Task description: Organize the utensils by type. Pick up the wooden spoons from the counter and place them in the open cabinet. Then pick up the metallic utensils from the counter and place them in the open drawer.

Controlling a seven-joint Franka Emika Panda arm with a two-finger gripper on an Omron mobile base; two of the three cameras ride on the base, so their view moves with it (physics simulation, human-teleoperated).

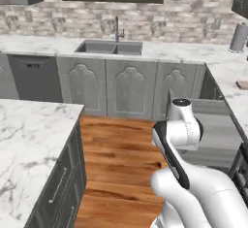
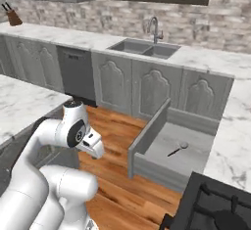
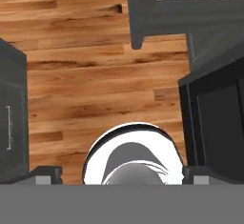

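The arm [image 2: 68, 126] is folding in on itself above the wooden floor [image 1: 116, 149], its elbow standing up in both base views while the hand is pointing straight down. In the hand view the gripper [image 3: 121, 175] is looking at floor planks, its two dark fingertips [image 3: 45, 174] sitting far apart at the lower corners of that view, as wide as they go, with only the robot's own white base and bare floor between them (no utensil is being held). The open drawer [image 2: 147, 131] is sticking out from under the right-hand marble counter, at a right angle to the counter with the sink [image 2: 142, 48], and its flat front is facing the floor aisle. Inside it, on the grey bottom, a spoon with a round grey bowl and a dark slim handle [image 2: 178, 149] is lying flat, its bowl toward the back right and its handle pointing toward the drawer front. In the left base view the same drawer [image 1: 213, 106] is showing as a grey tray to the right of the elbow. A corner of the drawer [image 3: 157, 8] is also reaching into the top of the hand view, well apart from the fingertips. A black stove top [image 2: 215, 209] is sitting at the lower right of the right base view, beside the white marble counter [image 2: 230, 141] that the drawer is sticking out from under.
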